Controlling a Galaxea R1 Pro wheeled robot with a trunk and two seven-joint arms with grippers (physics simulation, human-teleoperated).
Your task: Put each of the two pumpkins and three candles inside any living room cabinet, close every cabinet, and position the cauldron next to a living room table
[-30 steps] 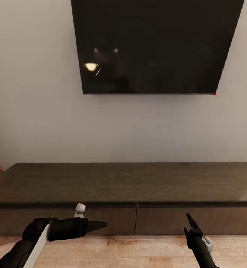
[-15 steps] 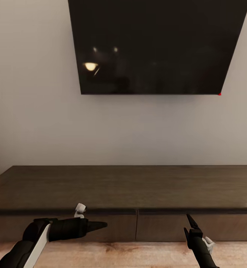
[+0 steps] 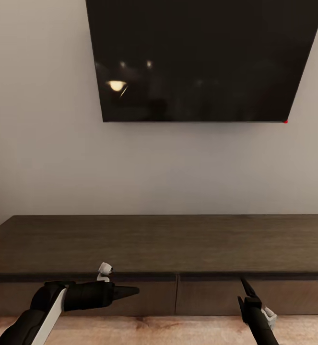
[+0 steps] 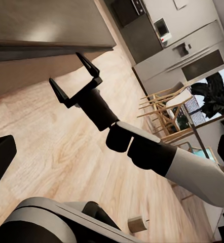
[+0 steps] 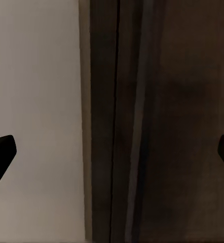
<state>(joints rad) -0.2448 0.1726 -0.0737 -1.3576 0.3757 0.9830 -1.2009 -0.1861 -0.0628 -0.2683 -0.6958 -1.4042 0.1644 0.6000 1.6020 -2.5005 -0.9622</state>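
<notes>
The robot faced the cabinet (image 3: 154, 239), a long low dark-brown unit that ran across the far side of the scene against a pale wall (image 3: 43, 143). Its two visible drawer fronts sat flush and shut, meeting at a seam near the middle. A large dark television (image 3: 197, 57) hung on the wall above it (a lamp reflection glowed on its left half). A strip of pale wood floor (image 3: 178, 330) lay between the robot and the cabinet.

The left gripper (image 3: 130, 290) hung low at the near left in front of the left drawer front, pointing right; from the head view I could not tell whether its fingers were apart or together.

The right gripper (image 4: 75, 76) was at the near right, pointing up toward the cabinet's top edge. In the left wrist view its fingers (image 4: 89, 65) stood clearly apart and held nothing, just short of the drawer front. Behind it, far off, pale wooden chairs (image 4: 165, 104) and grey kitchen units (image 4: 183, 50) showed.
</notes>
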